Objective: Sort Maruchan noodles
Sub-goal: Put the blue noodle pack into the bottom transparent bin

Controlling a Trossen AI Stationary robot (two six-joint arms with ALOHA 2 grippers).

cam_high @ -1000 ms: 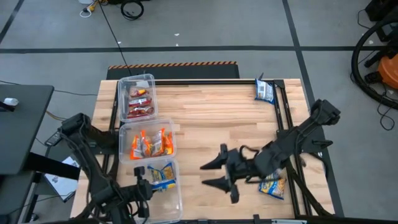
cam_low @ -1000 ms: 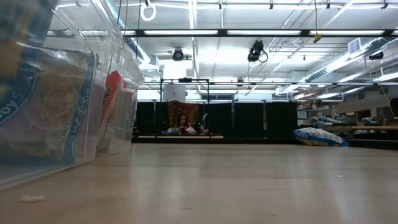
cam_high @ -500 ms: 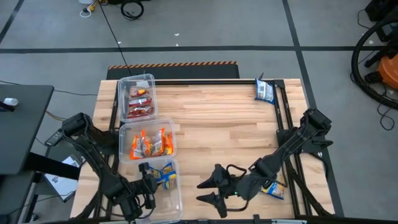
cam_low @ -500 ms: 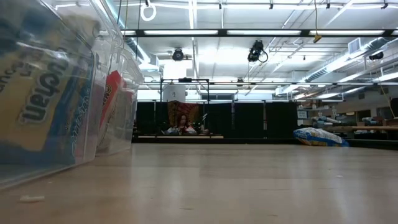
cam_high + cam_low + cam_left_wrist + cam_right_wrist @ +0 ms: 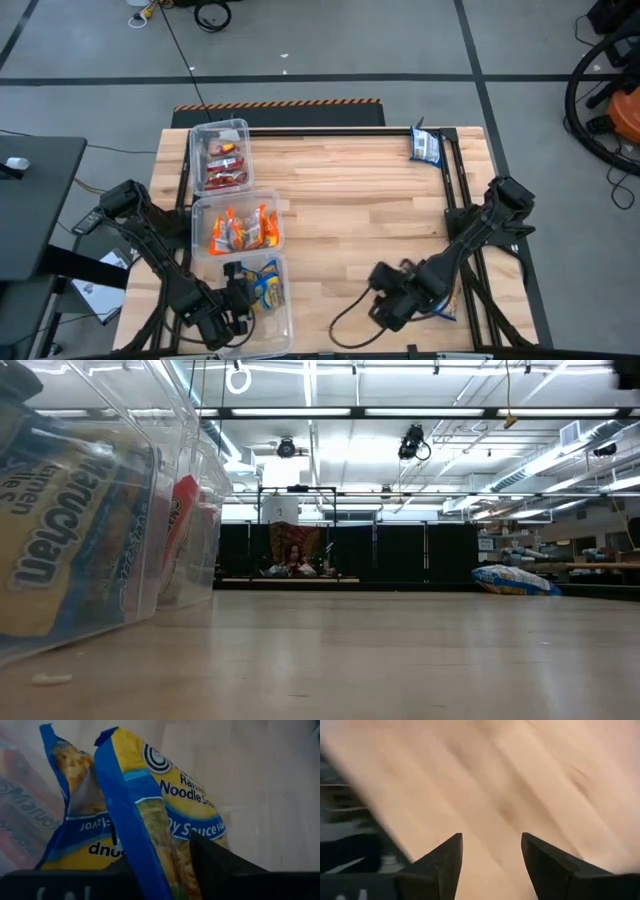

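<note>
Blue and yellow plastic fills the left wrist view: a blue-and-yellow packet (image 5: 160, 815) stands between the dark fingers (image 5: 215, 865) of the left hand (image 5: 237, 303), which is letting go of its lower edge. A second packet of the same kind (image 5: 82, 827) lies just behind it, touching it. From the high view, the left hand is inside the nearest clear bin (image 5: 285, 330) at the front left of the wooden counter (image 5: 350, 190), and the packet (image 5: 265, 287) it is letting go of sits in this bin, partly under the hand. Its wrapper has a blue border, a yellow middle and the words "Noodle" and "Soy Sauce".

The middle bin (image 5: 275, 208) holds the orange packets (image 5: 240, 232), and the far bin (image 5: 243, 127) holds the red packets (image 5: 224, 165).

The right hand (image 5: 390, 305) is low at the front of the counter, right of the middle. Its fingers (image 5: 445, 860) are spread apart and nothing is between them; only bare wood shows there. Another blue-and-yellow packet (image 5: 445, 305) lies just beside this hand, half hidden under the right arm. One more packet, blue and silver (image 5: 426, 147), lies well apart, at the far right corner of the counter.
</note>
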